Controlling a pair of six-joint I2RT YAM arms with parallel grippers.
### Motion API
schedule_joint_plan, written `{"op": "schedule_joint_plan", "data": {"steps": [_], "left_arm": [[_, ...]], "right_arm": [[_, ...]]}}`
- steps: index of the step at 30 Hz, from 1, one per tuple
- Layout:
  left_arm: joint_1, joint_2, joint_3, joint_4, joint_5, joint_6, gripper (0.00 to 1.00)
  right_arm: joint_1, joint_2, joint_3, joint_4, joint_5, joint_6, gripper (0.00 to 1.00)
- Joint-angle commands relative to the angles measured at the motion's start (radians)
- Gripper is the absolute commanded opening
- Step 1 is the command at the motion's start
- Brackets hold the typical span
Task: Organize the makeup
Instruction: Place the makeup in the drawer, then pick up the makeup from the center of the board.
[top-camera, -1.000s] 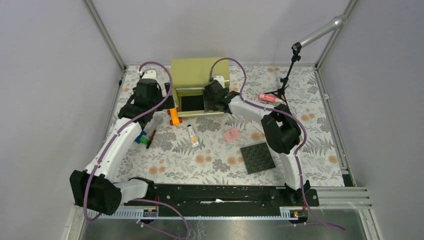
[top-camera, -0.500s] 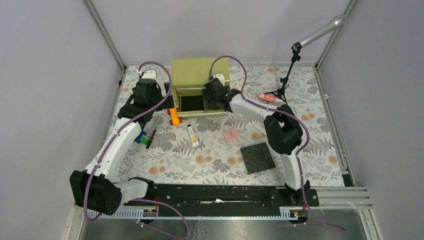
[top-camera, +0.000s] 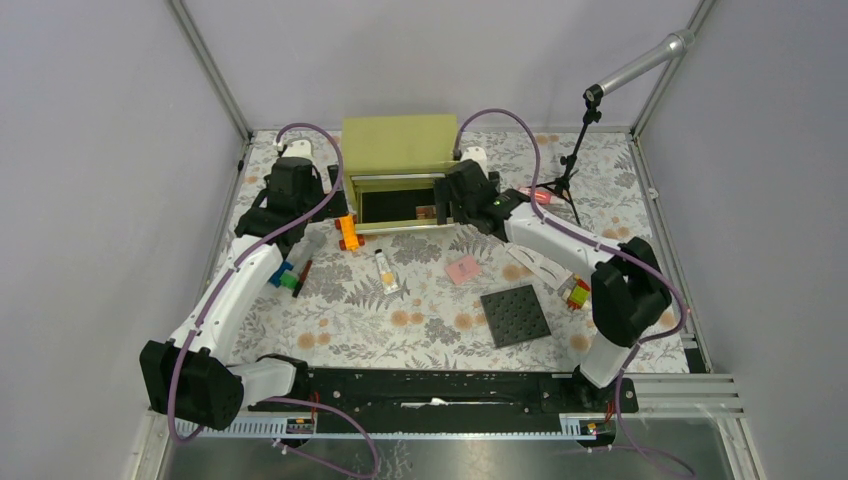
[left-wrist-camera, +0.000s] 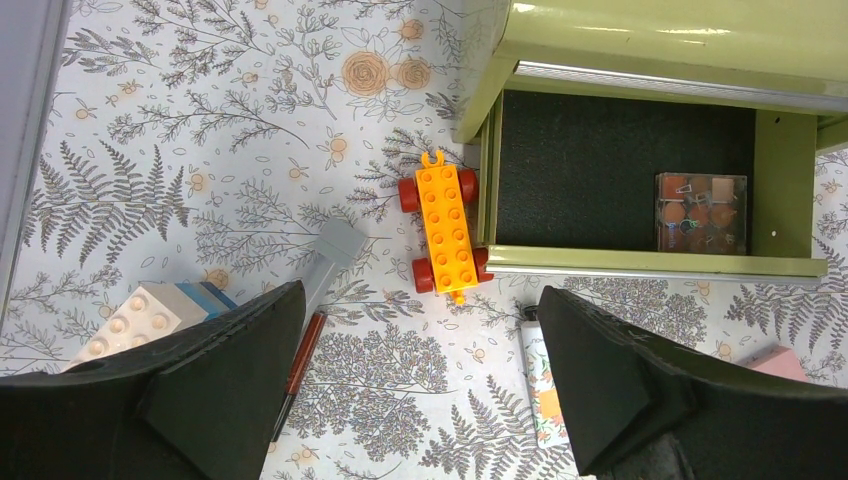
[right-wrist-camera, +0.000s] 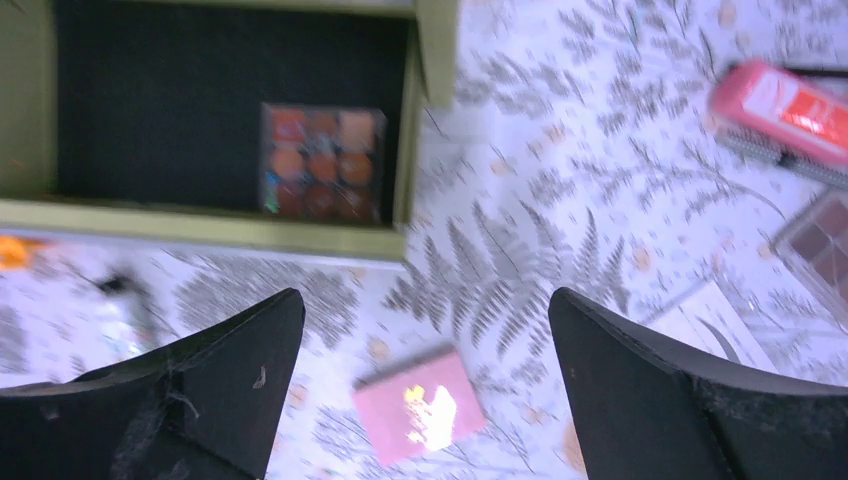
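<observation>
An eyeshadow palette (right-wrist-camera: 323, 162) (left-wrist-camera: 702, 212) lies in the right part of the green box's open drawer (top-camera: 390, 207). My right gripper (top-camera: 447, 205) (right-wrist-camera: 425, 390) hovers open just off the drawer's right front corner, holding nothing; the pink square compact (right-wrist-camera: 420, 405) (top-camera: 462, 269) lies on the cloth below it. The cream tube with black cap (top-camera: 386, 270) (left-wrist-camera: 545, 380) lies in front of the drawer. A red pencil (left-wrist-camera: 300, 355) and a grey-handled brush (left-wrist-camera: 335, 255) lie near my left gripper (top-camera: 318, 212) (left-wrist-camera: 420, 390), which is open and empty. The pink-red tube (right-wrist-camera: 790, 110) (top-camera: 535, 195) lies at the right.
An orange toy car (left-wrist-camera: 448, 232) sits against the drawer's left front corner. Toy bricks (top-camera: 288, 277) lie at the left, another brick (top-camera: 577, 293) at the right. A dark studded plate (top-camera: 515, 315) lies near the front. A brown palette (right-wrist-camera: 820, 240) and a white packet (right-wrist-camera: 715, 320) lie right.
My right gripper has pulled out of the drawer to the right and opened wider, leaving the palette in the drawer. The right arm's elbow swung right. The left arm has not moved.
</observation>
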Motion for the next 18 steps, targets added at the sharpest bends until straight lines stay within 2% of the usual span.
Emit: {"op": "schedule_joint_plan", "data": {"steps": [1, 10, 18], "left_arm": [[0.007, -0.006, -0.001, 0.041, 0.015, 0.014, 0.99], [0.01, -0.001, -0.001, 0.041, 0.02, 0.014, 0.99], [0.012, -0.001, -0.003, 0.043, 0.023, 0.015, 0.99]], "right_arm": [[-0.011, -0.087, -0.142, -0.01, -0.035, -0.097, 1.0], [-0.011, -0.167, -0.323, 0.074, -0.205, -0.193, 1.0], [-0.013, -0.1, -0.355, 0.175, -0.27, -0.213, 1.0]]}}
